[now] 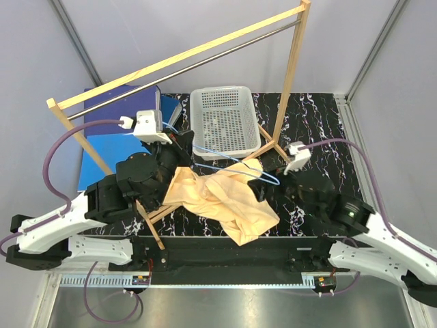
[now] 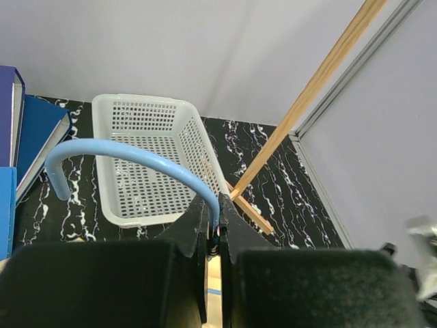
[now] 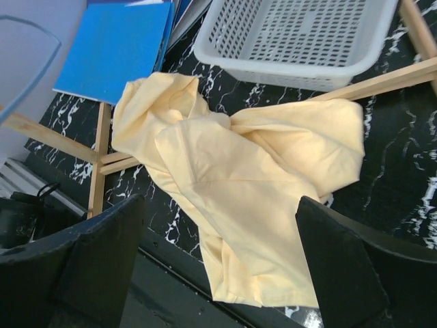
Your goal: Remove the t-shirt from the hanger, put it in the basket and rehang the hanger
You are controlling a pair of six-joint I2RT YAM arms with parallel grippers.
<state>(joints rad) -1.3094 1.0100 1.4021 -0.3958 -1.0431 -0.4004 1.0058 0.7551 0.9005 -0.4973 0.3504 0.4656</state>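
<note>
The t-shirt (image 1: 218,198) lies bunched up on the table (image 1: 314,130) just in front of the basket (image 1: 225,89). The left fingers (image 2: 194,229) pinch the blue hanger (image 2: 130,152) below its hook, near the basket, and leave its lower part in view. The right fingers (image 3: 102,253) are spread wide, grabbing nothing.

The left arm (image 1: 68,236) and right arm (image 1: 382,240) have white shells on their near links and bulky black joints farther out. A purple cable (image 1: 51,160) loops to a small white box (image 1: 147,124) at each wrist, and the right hand (image 3: 218,205) has broad matte-black fingers (image 3: 89,266).
</note>
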